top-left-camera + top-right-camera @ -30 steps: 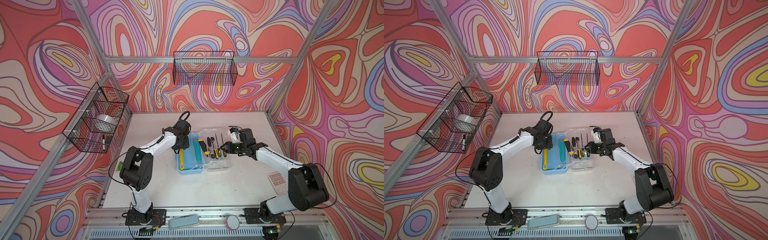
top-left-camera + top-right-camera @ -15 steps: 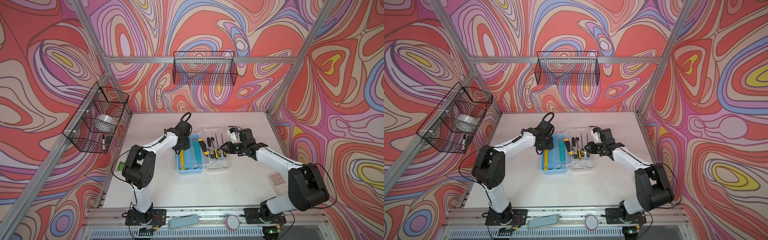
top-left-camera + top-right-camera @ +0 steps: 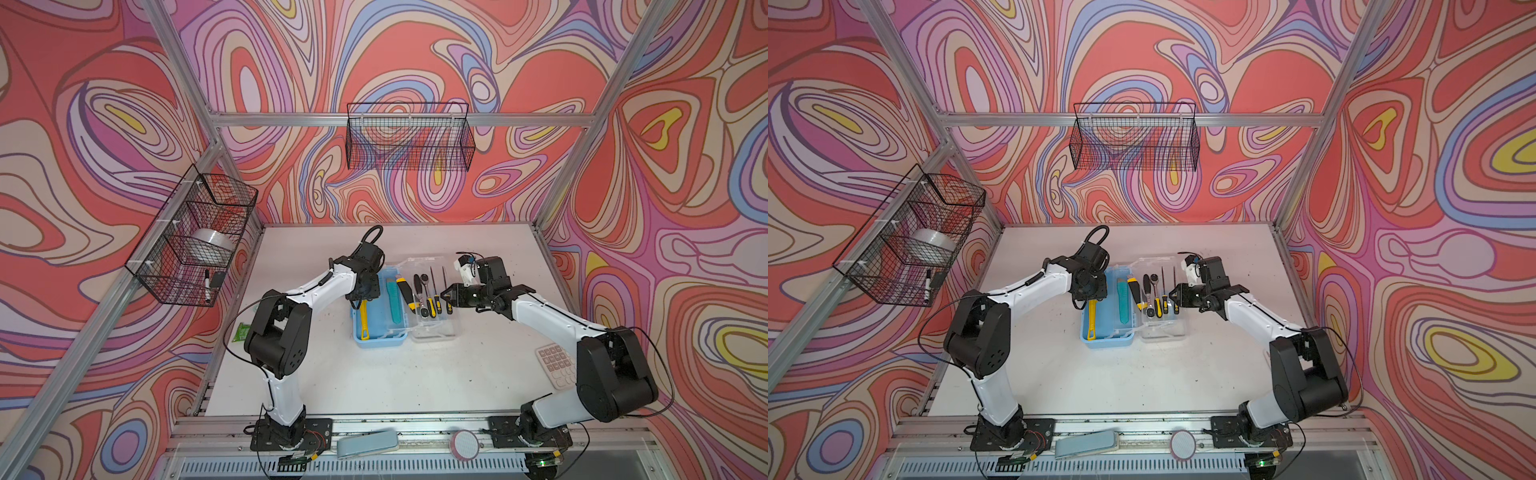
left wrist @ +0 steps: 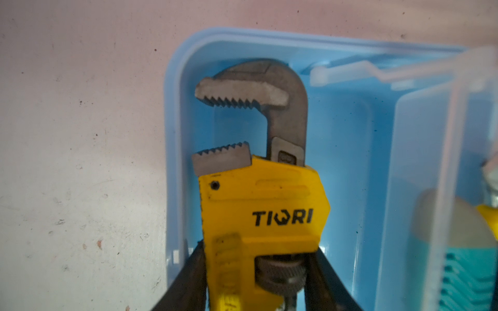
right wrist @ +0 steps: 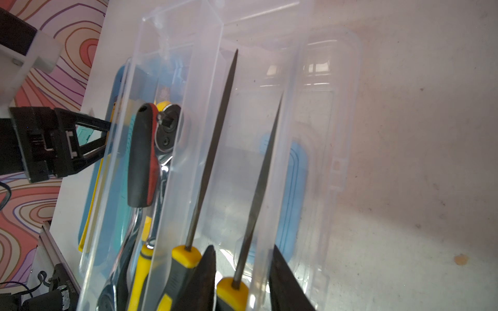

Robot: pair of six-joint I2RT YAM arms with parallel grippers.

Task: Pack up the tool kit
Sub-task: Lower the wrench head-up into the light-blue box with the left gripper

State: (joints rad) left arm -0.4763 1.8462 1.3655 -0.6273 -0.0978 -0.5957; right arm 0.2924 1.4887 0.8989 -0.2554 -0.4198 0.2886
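1. The tool kit (image 3: 380,330), a light blue box, lies open near the table's middle, its clear lid (image 3: 432,328) flat beside it.
2. In the tool kit lies a yellow pipe wrench (image 4: 258,204); the left gripper (image 4: 256,282) is clamped on its body.
3. On the clear lid lie a ratchet (image 3: 424,291) and 2 needle files (image 5: 207,161).
4. The right gripper (image 5: 239,280) straddles 1 file's handle; whether it grips, I cannot tell.
5. To the right of the tool kit sits a calculator (image 3: 555,365).

A pink calculator (image 3: 556,365) lies on the white table (image 3: 374,382); 2 wire baskets (image 3: 409,137) hang above.
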